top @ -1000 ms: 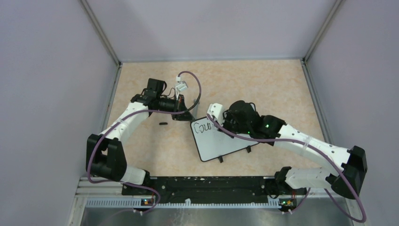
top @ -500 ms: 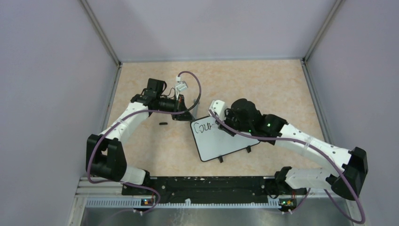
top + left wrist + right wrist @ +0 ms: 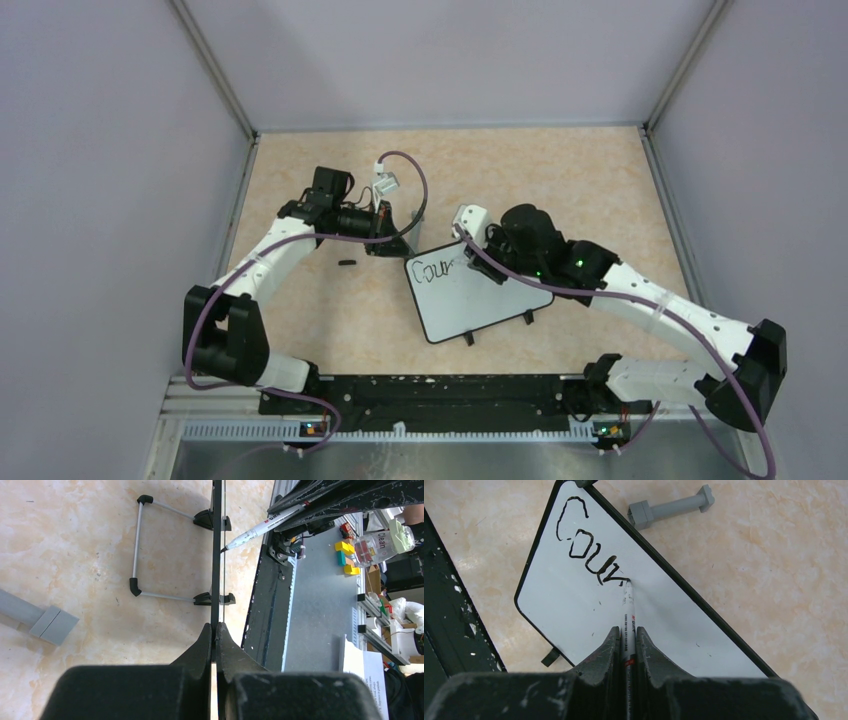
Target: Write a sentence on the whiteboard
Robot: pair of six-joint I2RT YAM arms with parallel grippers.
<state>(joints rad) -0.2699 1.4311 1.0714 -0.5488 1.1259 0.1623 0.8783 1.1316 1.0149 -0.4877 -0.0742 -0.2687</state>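
Whiteboard [image 3: 574, 620] shows "Cour", marker [image 3: 628, 615] in right fingers [image 3: 606, 652] touching it.

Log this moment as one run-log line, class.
left pincer shut on whiteboard | right pincer shut on marker, tip on board | sentence: "Cour"

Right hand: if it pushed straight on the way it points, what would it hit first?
The whiteboard: the marker that the right hand grips touches its white face, at the end of the unfinished sentence.

bright, even light, soft shadows
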